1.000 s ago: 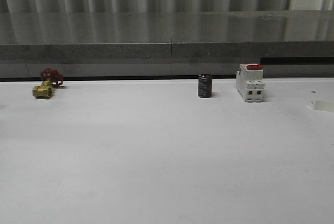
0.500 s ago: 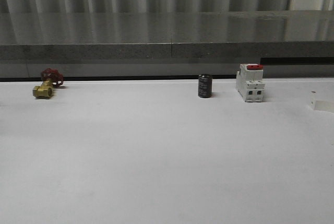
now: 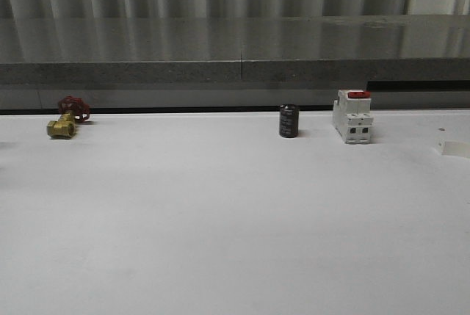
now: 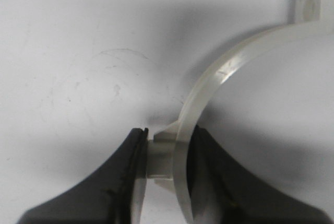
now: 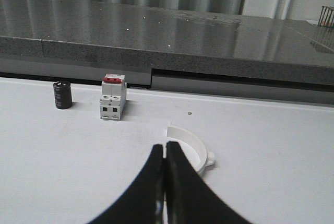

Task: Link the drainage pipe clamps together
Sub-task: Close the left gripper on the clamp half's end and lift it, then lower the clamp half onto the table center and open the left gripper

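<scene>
The left gripper point(image 4: 166, 169) clamps the lug of one white drainage pipe clamp point(image 4: 219, 78) just above the white table point(image 4: 78, 51), its lower end cut off. The right gripper point(image 5: 166, 153) has its jaws pressed together, empty, partly hiding a second clamp half point(image 5: 193, 148) lying beyond it. In the front view, that half is a cropped sliver at the right edge

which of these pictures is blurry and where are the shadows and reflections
Left wrist view: clamp half and left gripper are soft, with a broad shadow beside the band. Front view: dim and grainy. Right wrist view: sharpest, with streaky reflections on the grey ledge.
</scene>
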`<action>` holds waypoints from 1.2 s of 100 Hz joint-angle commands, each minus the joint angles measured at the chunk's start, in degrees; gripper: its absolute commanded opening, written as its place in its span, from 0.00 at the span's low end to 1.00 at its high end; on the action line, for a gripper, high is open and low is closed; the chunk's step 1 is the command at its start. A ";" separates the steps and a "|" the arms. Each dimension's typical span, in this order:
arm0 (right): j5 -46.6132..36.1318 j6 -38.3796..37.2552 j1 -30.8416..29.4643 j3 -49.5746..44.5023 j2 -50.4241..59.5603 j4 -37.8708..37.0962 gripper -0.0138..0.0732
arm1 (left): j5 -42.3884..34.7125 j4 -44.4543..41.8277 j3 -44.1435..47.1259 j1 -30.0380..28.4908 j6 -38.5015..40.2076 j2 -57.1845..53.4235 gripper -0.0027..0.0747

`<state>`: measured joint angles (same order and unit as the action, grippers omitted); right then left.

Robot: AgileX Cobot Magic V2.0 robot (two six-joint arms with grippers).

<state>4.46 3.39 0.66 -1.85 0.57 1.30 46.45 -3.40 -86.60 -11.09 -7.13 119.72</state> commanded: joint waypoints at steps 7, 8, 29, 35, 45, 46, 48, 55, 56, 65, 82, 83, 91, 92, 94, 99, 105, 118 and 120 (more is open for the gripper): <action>-5.08 0.23 -0.31 1.23 1.05 -0.32 0.08 | 0.72 0.30 -1.61 2.19 0.03 -7.31 0.19; -5.08 0.23 -0.31 1.23 1.05 -0.32 0.08 | 0.87 0.30 -1.61 2.50 0.03 -7.53 0.19; -5.08 0.23 -0.31 1.23 1.05 -0.32 0.08 | 3.69 0.30 -0.96 9.42 4.87 -12.58 0.19; -5.08 0.23 -0.31 1.23 1.05 -0.32 0.08 | 4.48 0.30 -0.96 11.78 7.13 -13.70 0.19; -5.08 0.23 -0.31 1.23 1.05 -0.32 0.08 | 5.85 -1.45 -0.96 16.69 12.46 -14.89 0.19; -5.08 0.23 -0.31 1.23 1.05 -0.32 0.08 | 5.97 -1.78 -0.96 17.04 12.90 -15.10 0.19; -5.08 0.23 -0.31 1.23 1.05 -0.32 0.08 | 6.18 -2.29 -0.96 18.13 14.23 -15.17 0.19; -5.08 0.23 -0.31 1.23 1.05 -0.32 0.08 | 6.58 -3.72 -0.96 21.86 18.13 -15.56 0.19; -5.08 0.23 -0.31 1.23 1.05 -0.32 0.08 | 6.58 -3.74 -0.96 22.24 18.43 -15.56 0.19; -5.08 0.23 -0.31 1.23 1.05 -0.32 0.08 | 6.48 -4.53 -0.96 27.11 22.40 -15.56 0.19; -5.08 0.23 -0.31 1.23 1.05 -0.32 0.08 | 6.48 -6.20 -0.96 35.00 31.11 -15.23 0.19; -5.08 0.23 -0.31 1.23 1.05 -0.32 0.08 | 6.48 -6.20 -0.96 35.24 31.68 -15.23 0.19; -5.08 0.23 -0.31 1.23 1.05 -0.32 0.08 | 6.38 -6.61 -0.96 37.53 34.82 -15.23 0.19; -5.08 0.23 -0.31 1.23 1.05 -0.32 0.08 | 6.37 -6.61 -0.96 37.90 35.33 -15.23 0.19; -5.08 0.23 -0.31 1.23 1.05 -0.32 0.08 | 6.37 -6.61 -0.96 38.42 36.10 -15.23 0.19; -5.08 0.23 -0.31 1.23 1.05 -0.32 0.08 | 5.88 -7.02 -0.96 39.46 37.44 -15.08 0.19; -5.08 0.23 -0.31 1.23 1.05 -0.32 0.08 | 4.94 -7.02 -0.96 40.32 38.35 -14.49 0.19; -5.08 0.23 -0.31 1.23 1.05 -0.32 0.08 | 4.91 -6.92 -0.96 41.82 40.34 -12.01 0.19; -5.08 0.23 -0.31 1.23 1.05 -0.32 0.08 | 4.91 -6.48 -0.96 41.96 40.34 -11.63 0.19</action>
<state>4.46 3.39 0.66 -1.85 0.57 1.30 53.07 -9.62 -86.26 29.89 31.35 109.12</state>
